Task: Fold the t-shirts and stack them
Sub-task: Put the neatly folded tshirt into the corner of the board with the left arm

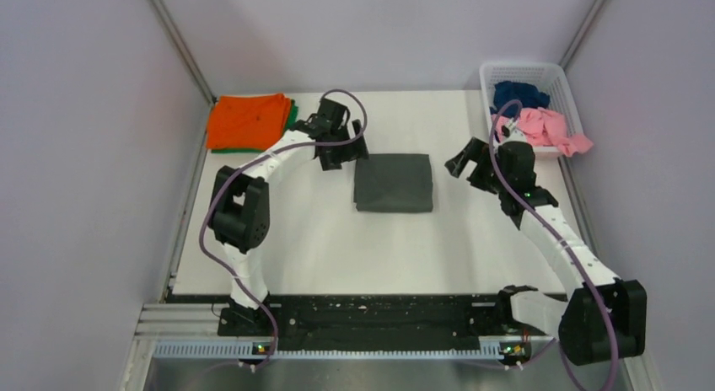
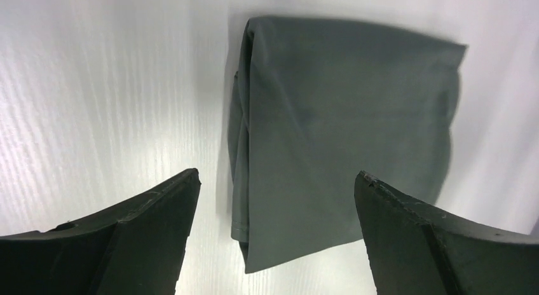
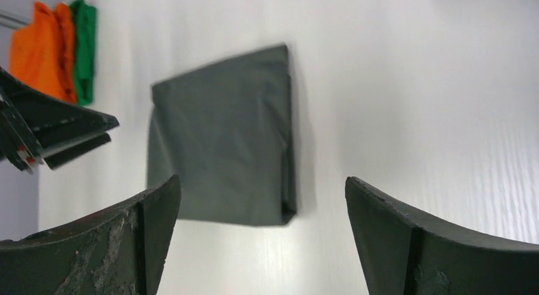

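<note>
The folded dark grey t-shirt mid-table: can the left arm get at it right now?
Probably yes. The left arm's fingers hang open right beside the folded dark grey cloth t-shirt, with nothing lying between them.

My left arm [image 1: 270, 159]: white links, black joint housings. My right arm [image 1: 556, 235]: same build. One purple cable [image 1: 344, 92] along each. Black base rail [image 1: 379, 319], small green lights at ends. My left gripper [image 2: 276, 174]: fingers [image 2: 146, 231] matte black, wedge-shaped, smooth. My right gripper [image 3: 261, 180]: same black wedges, surfaces scuffed grey, edges chipped.
</note>
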You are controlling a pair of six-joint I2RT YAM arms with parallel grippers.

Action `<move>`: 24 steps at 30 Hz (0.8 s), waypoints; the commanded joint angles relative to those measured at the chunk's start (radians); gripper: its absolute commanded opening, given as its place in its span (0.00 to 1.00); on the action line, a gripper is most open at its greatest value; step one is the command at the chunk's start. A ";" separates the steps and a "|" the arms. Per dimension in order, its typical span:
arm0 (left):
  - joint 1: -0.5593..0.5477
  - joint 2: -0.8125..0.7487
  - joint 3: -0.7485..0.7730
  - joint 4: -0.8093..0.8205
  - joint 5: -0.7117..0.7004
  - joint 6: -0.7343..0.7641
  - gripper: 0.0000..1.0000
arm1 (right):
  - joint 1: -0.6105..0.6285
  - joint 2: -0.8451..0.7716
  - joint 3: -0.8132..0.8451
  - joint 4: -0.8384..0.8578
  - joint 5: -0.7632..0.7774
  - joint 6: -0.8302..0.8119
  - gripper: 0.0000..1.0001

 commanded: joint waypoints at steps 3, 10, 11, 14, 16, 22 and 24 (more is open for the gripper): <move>-0.046 0.106 -0.011 -0.019 0.021 0.003 0.93 | -0.002 -0.177 -0.124 -0.134 0.103 -0.030 0.99; -0.085 0.198 0.000 -0.012 0.023 -0.023 0.80 | -0.002 -0.259 -0.161 -0.194 0.130 -0.049 0.99; -0.095 0.211 0.005 -0.012 0.031 -0.026 0.76 | -0.002 -0.261 -0.163 -0.194 0.144 -0.053 0.99; -0.127 0.251 0.034 -0.038 0.015 -0.028 0.62 | -0.004 -0.244 -0.162 -0.210 0.182 -0.058 0.99; -0.145 0.275 0.058 -0.059 -0.025 -0.029 0.50 | -0.004 -0.233 -0.162 -0.212 0.188 -0.059 0.99; -0.178 0.418 0.294 -0.247 -0.208 -0.003 0.00 | -0.005 -0.230 -0.171 -0.206 0.211 -0.064 0.99; -0.186 0.445 0.364 -0.309 -0.301 0.023 0.00 | -0.006 -0.234 -0.175 -0.206 0.230 -0.069 0.99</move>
